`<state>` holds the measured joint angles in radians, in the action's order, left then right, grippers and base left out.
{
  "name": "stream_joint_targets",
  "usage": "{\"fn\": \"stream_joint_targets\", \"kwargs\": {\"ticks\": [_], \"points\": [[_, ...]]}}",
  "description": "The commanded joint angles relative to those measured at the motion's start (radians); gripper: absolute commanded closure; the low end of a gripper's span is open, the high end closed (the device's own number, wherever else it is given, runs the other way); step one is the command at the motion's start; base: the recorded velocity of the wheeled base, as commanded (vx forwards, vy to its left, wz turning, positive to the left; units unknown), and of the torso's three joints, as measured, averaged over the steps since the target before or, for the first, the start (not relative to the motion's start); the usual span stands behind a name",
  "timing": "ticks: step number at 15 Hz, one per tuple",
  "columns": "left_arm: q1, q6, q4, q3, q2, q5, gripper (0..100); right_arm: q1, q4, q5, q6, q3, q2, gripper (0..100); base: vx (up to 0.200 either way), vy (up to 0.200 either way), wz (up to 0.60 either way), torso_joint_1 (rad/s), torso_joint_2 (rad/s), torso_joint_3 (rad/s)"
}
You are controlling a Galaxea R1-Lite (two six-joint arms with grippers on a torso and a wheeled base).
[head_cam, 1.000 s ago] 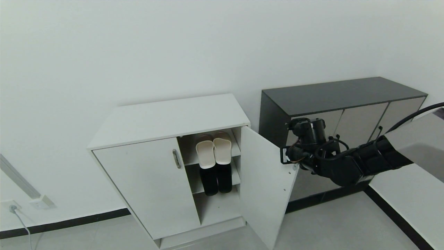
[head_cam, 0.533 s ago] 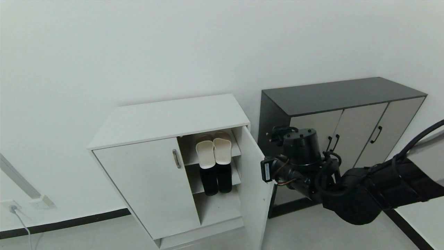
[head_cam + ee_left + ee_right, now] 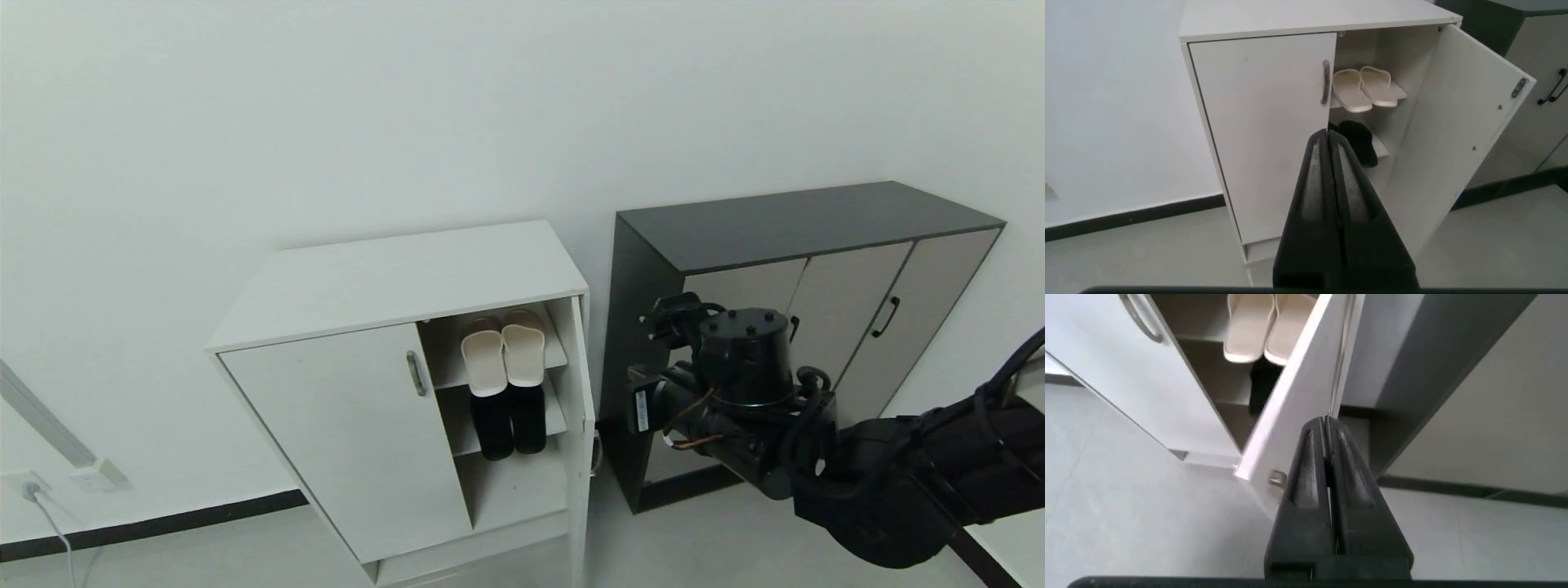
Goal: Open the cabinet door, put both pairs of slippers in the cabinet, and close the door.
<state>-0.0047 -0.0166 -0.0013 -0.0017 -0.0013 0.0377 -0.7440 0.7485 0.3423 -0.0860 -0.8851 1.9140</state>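
The white cabinet [image 3: 392, 282] has its right door [image 3: 581, 425] swung out, edge-on in the head view. A white pair of slippers [image 3: 502, 359] lies on the top shelf and a black pair [image 3: 510, 420] on the shelf below. My right arm [image 3: 739, 384] sits just right of the door, on its outer side. In the right wrist view my right gripper [image 3: 1328, 425] is shut and empty, its tip close to the door's outer face [image 3: 1298, 400]. My left gripper [image 3: 1328, 140] is shut and empty, well back from the cabinet, facing the closed left door [image 3: 1266, 122].
A dark grey cabinet [image 3: 816, 220] stands right beside the white one, close behind my right arm. The left door's handle [image 3: 415, 373] borders the open bay. A wall socket with a cable [image 3: 28, 490] is low on the left. Bare floor [image 3: 718, 539] lies in front.
The right door has swung from wide open to roughly edge-on, toward closing. My right arm has moved left and nearer along with it.
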Motion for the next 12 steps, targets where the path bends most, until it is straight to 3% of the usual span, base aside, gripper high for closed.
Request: {"fn": "stream_joint_targets", "kwargs": {"ticks": [1,2,6,12], "points": [[0.000,0.000,0.000,0.000,0.001,-0.001,100,0.000,0.003,0.000,0.002,0.020,-0.003,100,0.000,0.000,0.00,0.000,0.00,0.000],[0.000,0.000,0.000,0.000,0.001,0.001,100,0.000,0.003,-0.002,0.002,0.023,-0.003,100,0.000,0.000,0.00,0.000,0.00,0.000],[0.000,0.000,0.000,0.000,0.001,0.001,100,0.011,0.005,-0.009,-0.001,0.026,0.007,100,0.000,0.000,0.60,-0.002,0.00,0.002],[0.000,0.000,0.000,0.000,0.001,0.001,100,0.074,0.048,-0.048,0.018,0.044,0.019,100,0.000,0.000,0.00,0.000,0.00,0.000]]}}
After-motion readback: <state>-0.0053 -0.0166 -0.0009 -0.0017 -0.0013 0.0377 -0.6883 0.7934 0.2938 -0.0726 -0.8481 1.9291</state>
